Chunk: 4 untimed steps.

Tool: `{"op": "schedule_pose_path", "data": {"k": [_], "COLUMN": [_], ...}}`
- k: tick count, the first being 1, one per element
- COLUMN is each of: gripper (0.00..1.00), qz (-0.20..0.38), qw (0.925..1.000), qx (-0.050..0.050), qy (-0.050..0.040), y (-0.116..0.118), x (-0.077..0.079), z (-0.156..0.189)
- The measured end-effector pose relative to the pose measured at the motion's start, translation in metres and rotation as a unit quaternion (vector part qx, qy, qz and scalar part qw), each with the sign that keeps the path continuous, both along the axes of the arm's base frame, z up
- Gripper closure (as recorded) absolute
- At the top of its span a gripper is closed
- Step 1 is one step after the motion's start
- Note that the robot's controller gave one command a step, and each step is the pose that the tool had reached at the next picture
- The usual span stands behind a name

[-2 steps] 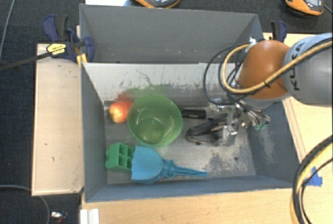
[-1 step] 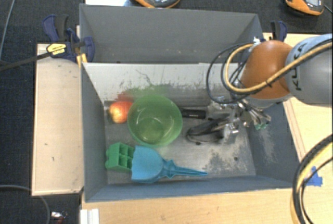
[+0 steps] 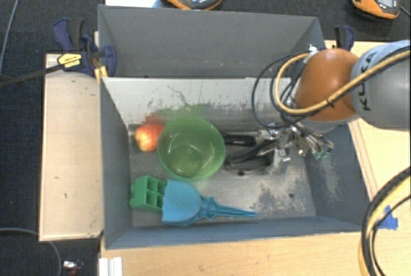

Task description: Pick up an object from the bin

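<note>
Gripper low over bin floor, 2 fingers spread, empty. Green bowl just beyond fingertips; spread probably meant to straddle rim.

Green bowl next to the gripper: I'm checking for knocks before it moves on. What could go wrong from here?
The gripper sits low with its black fingers beside the green bowl; a push toward the bowl may shove it into the apple.

In the bin, the apple lies just left of the bowl; before the bowl, the grid tray touches the funnel on its right.
</note>
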<state>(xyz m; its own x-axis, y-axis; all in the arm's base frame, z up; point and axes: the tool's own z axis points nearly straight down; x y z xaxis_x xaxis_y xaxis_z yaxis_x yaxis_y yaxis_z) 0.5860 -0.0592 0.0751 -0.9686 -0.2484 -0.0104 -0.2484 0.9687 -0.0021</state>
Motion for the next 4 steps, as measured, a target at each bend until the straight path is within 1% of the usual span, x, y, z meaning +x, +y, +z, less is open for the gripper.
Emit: {"op": "schedule_pose_path", "data": {"k": [1,2,4], "gripper": [1.00,1.00,1.00], "qz": [0.000,0.000,-0.001], "qw": [1.0000,1.0000,1.0000], "qx": [0.000,0.000,0.000], "qy": [0.0000,0.0016,0.0002], "y": [0.000,0.000,0.000], "x": [0.000,-0.001,-0.001], "z": [0.000,0.008,0.033]}}
